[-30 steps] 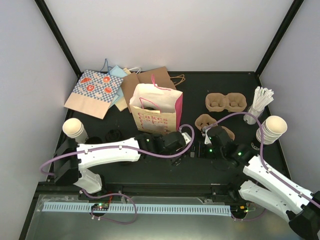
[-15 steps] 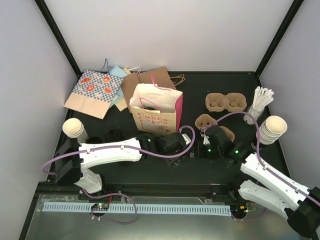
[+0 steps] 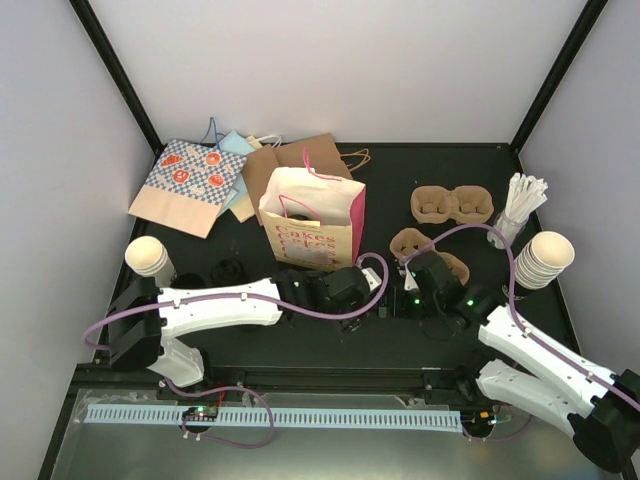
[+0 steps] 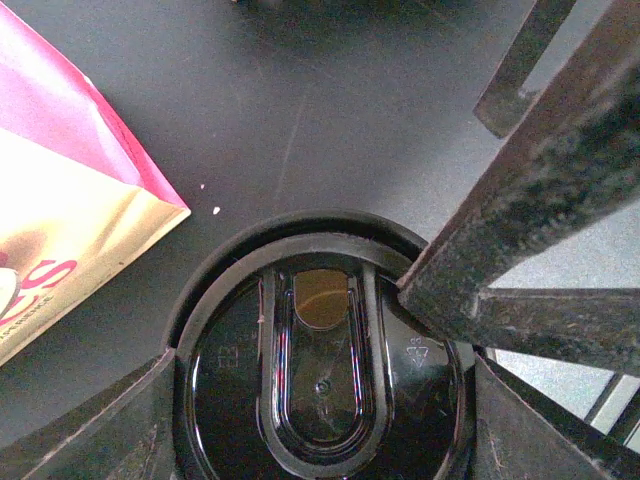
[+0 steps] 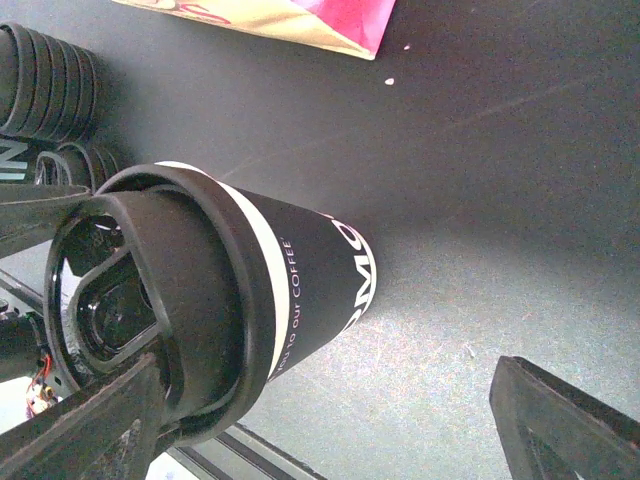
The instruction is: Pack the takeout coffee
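The takeout coffee [image 5: 300, 280] is a dark cup with a cream band under a black lid [image 4: 320, 370], standing on the black table just in front of the pink and cream paper bag [image 3: 310, 225]. My left gripper [image 4: 320, 425] looks down at a slant on the lid, one finger pressed against each side of it. My right gripper [image 5: 330, 430] is open and wide, with the cup between its jaws close to the left finger [image 5: 90, 420]. One of its fingers [image 4: 520, 200] reaches across the lid's edge. In the top view both grippers [image 3: 372, 298] [image 3: 405, 298] meet there and hide the cup.
Flat paper bags [image 3: 190, 185] lie at the back left. Cardboard cup carriers [image 3: 452, 205] [image 3: 415, 245] sit right of the standing bag. Lidless cup stacks [image 3: 150, 258] [image 3: 548, 255] stand at both sides, black lid stacks [image 5: 45, 80] at the left, stirrers [image 3: 520, 205] at the right.
My right gripper has crept left toward the cup and its jaws have narrowed a little. The left arm has held still over the lid.
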Robot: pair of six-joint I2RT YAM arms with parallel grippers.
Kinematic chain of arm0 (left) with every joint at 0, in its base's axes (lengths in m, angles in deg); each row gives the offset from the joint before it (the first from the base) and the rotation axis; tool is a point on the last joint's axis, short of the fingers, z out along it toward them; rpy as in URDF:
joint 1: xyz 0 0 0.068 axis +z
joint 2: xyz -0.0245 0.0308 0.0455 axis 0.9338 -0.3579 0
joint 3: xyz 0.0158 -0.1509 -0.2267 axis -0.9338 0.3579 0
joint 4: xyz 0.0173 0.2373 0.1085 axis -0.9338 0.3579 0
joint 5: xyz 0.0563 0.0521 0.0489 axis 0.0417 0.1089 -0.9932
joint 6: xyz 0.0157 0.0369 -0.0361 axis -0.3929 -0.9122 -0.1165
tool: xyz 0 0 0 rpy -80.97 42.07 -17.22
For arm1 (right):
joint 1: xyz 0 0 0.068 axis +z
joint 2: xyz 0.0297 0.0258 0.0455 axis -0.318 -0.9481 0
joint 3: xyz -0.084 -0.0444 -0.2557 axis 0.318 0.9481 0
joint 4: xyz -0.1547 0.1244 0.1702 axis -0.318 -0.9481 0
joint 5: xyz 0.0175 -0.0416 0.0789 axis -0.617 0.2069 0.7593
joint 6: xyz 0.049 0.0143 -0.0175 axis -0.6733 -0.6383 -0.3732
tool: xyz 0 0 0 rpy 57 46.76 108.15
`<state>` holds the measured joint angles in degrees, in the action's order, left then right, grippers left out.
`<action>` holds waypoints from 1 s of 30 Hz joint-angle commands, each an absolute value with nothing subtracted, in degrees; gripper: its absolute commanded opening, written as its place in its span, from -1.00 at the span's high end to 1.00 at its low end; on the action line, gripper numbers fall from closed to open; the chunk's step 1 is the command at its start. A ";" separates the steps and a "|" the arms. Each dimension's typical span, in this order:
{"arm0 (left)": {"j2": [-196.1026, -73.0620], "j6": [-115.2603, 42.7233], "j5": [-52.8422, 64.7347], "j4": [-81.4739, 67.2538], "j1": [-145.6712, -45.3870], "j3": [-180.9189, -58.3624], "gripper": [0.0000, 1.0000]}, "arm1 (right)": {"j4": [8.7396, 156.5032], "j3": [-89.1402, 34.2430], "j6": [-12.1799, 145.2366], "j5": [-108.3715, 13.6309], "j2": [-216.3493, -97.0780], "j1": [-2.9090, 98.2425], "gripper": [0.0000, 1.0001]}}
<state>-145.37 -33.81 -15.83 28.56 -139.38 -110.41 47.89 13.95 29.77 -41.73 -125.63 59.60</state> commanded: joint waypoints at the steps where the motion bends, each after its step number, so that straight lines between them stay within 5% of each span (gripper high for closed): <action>1: -146.03 -33.34 -14.76 27.37 -139.21 -107.18 -0.49 | 49.54 15.04 30.65 -39.71 -125.91 59.40 -0.82; 14: -142.32 -31.20 -12.14 26.35 -138.99 -103.76 -0.50 | 47.54 10.46 35.86 -40.01 -123.63 59.40 -0.77; 30: -140.63 -32.87 -11.94 33.30 -138.99 -115.51 -0.97 | 40.77 1.52 44.33 -45.53 -123.66 59.39 -0.78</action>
